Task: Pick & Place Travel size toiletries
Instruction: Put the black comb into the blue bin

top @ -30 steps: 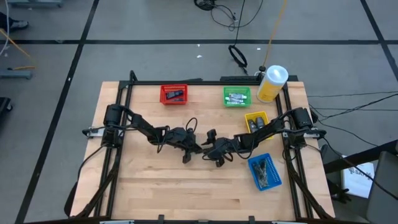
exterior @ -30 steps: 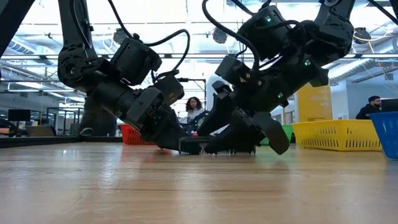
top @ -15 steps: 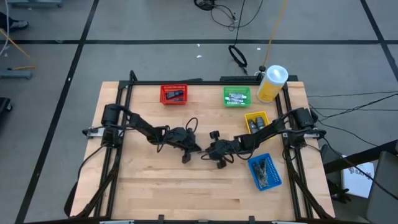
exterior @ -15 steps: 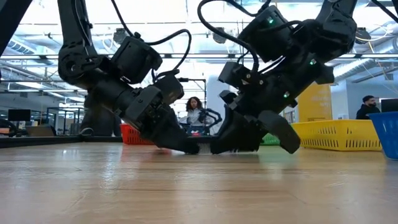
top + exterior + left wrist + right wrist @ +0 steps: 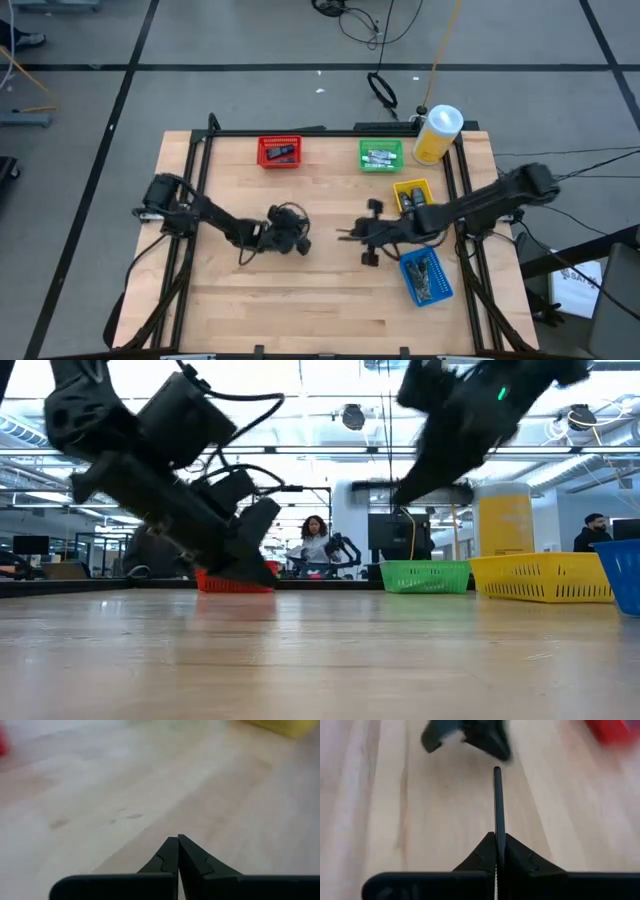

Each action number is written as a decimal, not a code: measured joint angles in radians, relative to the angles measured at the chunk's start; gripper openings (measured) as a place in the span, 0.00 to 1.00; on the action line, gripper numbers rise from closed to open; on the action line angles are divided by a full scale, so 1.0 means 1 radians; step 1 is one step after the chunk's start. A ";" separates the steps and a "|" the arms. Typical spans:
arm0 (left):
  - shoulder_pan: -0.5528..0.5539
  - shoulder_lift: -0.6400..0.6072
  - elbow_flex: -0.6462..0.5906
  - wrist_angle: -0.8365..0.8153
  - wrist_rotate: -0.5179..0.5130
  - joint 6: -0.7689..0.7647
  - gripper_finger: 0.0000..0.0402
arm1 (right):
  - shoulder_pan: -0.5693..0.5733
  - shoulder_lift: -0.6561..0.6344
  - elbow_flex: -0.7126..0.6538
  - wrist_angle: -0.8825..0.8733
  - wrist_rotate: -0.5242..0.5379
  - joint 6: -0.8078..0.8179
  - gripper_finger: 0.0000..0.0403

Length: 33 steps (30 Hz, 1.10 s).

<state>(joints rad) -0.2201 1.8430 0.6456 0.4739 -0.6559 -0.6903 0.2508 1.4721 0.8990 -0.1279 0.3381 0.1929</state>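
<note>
My right gripper hangs above the table's middle, right of centre. It is shut on a thin flat black toiletry, seen edge-on in the right wrist view. My left gripper is shut with nothing in it, low over the wood left of centre. Other small toiletries lie in the red bin, the green bin and the blue bin. My right gripper pinches the flat black piece around its middle between its two fingers. Part of the piece sticks out ahead of the fingertips and part runs back behind them. It is lifted clear of the table and points toward the left arm.
A yellow bin sits beside my right arm, between the green and blue bins. A large yellow bottle with a white cap stands at the far right corner. Bare wood lies toward the near edge. People show in the room beyond the table.
My right gripper has risen from the table's middle with the flat black piece and drawn back toward the right edge. The piece lay on the wood between both grippers and now hangs clear. My left gripper has pulled back toward the left edge and turned.
</note>
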 joint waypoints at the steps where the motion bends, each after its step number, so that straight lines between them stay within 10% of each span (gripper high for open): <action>1: -0.022 0.022 0.000 0.022 -0.067 -0.044 0.00 | 0.005 -0.036 0.022 -0.096 -0.002 0.093 0.02; 6: -0.083 0.112 0.001 0.154 -0.248 -0.082 0.01 | 0.036 -0.171 0.109 -0.468 -0.201 0.627 0.02; 16: -0.084 0.121 0.001 0.160 -0.212 -0.021 0.01 | 0.255 -0.247 0.108 -0.860 -0.504 1.438 0.01; 33: -0.088 0.121 0.002 0.156 -0.152 -0.011 0.01 | 0.363 -0.241 -0.059 -0.851 -0.435 1.770 0.02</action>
<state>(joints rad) -0.3084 1.9644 0.6472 0.6296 -0.8079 -0.7013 0.6143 1.2312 0.8402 -0.9792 -0.0964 1.9629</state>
